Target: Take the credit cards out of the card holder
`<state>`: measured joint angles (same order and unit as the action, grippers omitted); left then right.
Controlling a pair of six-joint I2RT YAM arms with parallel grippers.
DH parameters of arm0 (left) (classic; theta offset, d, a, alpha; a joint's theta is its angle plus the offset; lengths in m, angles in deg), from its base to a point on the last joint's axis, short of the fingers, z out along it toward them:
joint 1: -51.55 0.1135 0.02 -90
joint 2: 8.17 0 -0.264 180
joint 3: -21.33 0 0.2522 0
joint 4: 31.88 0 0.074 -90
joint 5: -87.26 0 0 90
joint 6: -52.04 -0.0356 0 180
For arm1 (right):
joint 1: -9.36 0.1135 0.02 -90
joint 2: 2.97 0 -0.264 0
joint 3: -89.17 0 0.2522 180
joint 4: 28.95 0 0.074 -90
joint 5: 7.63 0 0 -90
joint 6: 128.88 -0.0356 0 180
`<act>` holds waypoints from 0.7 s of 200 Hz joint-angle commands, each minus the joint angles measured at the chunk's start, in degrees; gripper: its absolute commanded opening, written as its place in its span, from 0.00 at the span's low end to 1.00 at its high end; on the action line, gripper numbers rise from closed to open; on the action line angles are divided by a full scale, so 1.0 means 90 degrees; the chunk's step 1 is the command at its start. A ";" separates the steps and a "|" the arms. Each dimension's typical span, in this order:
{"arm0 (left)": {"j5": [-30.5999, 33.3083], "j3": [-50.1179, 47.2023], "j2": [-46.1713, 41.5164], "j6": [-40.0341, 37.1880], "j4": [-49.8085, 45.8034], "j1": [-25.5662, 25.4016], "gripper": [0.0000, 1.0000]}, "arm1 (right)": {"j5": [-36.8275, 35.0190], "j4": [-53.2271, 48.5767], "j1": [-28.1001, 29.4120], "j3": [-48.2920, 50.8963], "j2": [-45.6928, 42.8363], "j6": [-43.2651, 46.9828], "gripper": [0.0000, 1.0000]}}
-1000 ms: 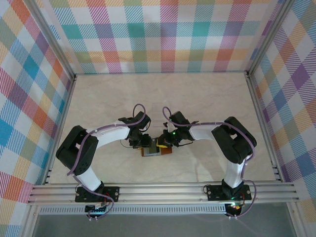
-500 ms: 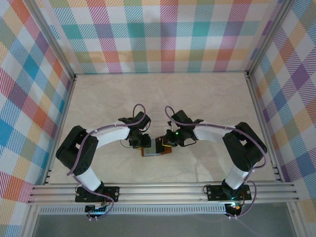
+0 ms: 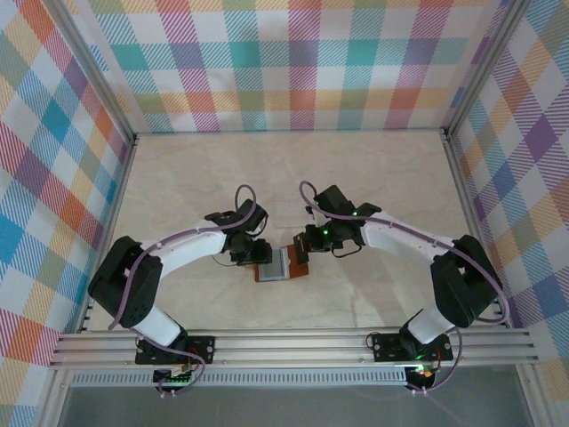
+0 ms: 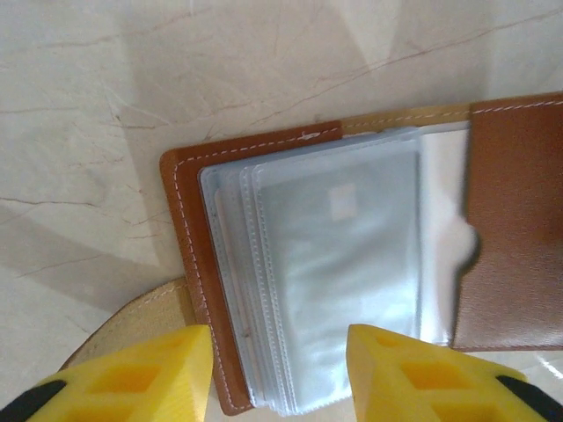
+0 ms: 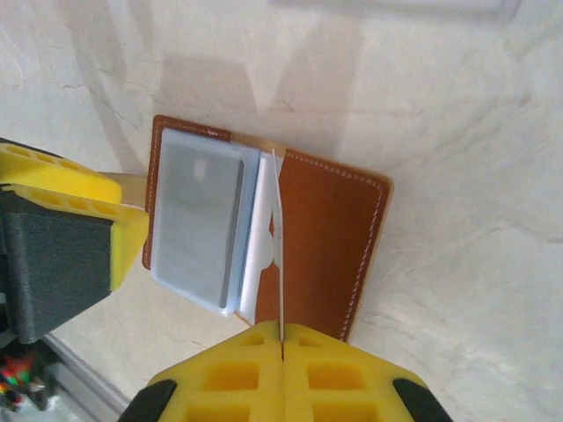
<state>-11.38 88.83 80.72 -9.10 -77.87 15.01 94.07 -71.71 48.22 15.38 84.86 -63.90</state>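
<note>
**Right fingers pinch a thin card over the open holder**

The card holder (image 3: 283, 267) lies open and flat on the pale table (image 3: 356, 178). It is in the middle, near the arms, with one gripper on each side of it.

The holder is brown with light stitching along its edge (image 4: 189, 264). A stack of clear sleeves (image 4: 334, 264) lies on its left half. A brown pocket (image 4: 515, 220) covers its right half.

The left gripper (image 3: 260, 256) is at the left end of the holder. In the left wrist view the left gripper (image 4: 277, 378) has its yellow fingers (image 4: 132, 378) spread apart. One finger is over the brown edge and a tan strap (image 4: 132, 316). The other finger is over the clear sleeves. I cannot tell if they touch the holder.

The right gripper (image 3: 305, 247) is at the right end of the holder. In the right wrist view the right gripper (image 5: 281, 338) has its yellow fingers (image 5: 237, 360) pressed together. They pinch a thin pale card (image 5: 279, 264). The card shows edge-on, like a thin white line. It stands up over the holder (image 5: 325, 237), above the brown pocket. Its far end reaches the far edge of the holder. I cannot tell if its bottom edge is inside a slot.
</note>
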 commanded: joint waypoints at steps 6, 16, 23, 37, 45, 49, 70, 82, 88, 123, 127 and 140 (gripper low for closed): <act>0.0197 0.0101 -0.0369 -0.0001 -0.0209 0.0100 0.46 | -0.0740 -0.0784 -0.0068 -0.0633 -0.0189 0.1537 0.05; 0.0209 0.0013 -0.0444 0.0038 -0.0166 0.0150 0.46 | -0.0886 -0.0822 -0.0086 -0.0839 -0.0153 0.1988 0.05; 0.0199 -0.0067 -0.0489 0.0056 -0.0113 0.0197 0.46 | -0.0909 -0.0841 -0.0097 -0.0985 -0.0101 0.2330 0.05; 0.0128 -0.0246 -0.0593 0.0108 -0.0030 0.0332 0.46 | -0.0947 -0.0861 -0.0150 -0.1269 0.0068 0.3013 0.05; 0.0065 -0.0359 -0.0683 0.0147 0.0021 0.0406 0.46 | -0.0764 -0.0868 -0.0173 -0.1416 0.0194 0.3535 0.04; 0.0027 -0.0446 -0.0734 0.0164 0.0051 0.0453 0.47 | -0.0697 -0.0890 -0.0176 -0.1486 0.0254 0.3828 0.04; -0.0094 -0.0717 -0.0952 0.0198 0.0115 0.0609 0.47 | -0.1024 -0.0939 -0.0191 -0.1962 0.0577 0.4869 0.00; -0.0066 -0.0797 -0.1060 0.0178 0.0062 0.0661 0.47 | -0.1140 -0.0917 -0.0205 -0.2153 0.0765 0.5450 0.00; -0.0050 -0.0839 -0.1111 0.0172 0.0038 0.0687 0.47 | -0.1207 -0.0900 -0.0210 -0.2254 0.0866 0.5708 0.00; -0.0041 -0.1014 -0.1414 0.0147 0.0018 0.0768 0.49 | -0.1359 -0.1141 -0.0215 -0.2942 0.1480 0.7038 0.00; -0.0029 -0.1010 -0.1426 0.0152 0.0017 0.0779 0.49 | -0.1368 -0.1144 -0.0220 -0.2996 0.1541 0.7180 0.00; -0.0031 -0.0993 -0.1465 0.0133 -0.0028 0.0816 0.50 | -0.1360 -0.1312 -0.0215 -0.3239 0.1799 0.7613 0.00</act>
<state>-11.21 80.32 69.26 -7.94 -77.02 21.51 82.55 -80.23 46.53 -9.39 97.86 -8.36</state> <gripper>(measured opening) 0.494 0.057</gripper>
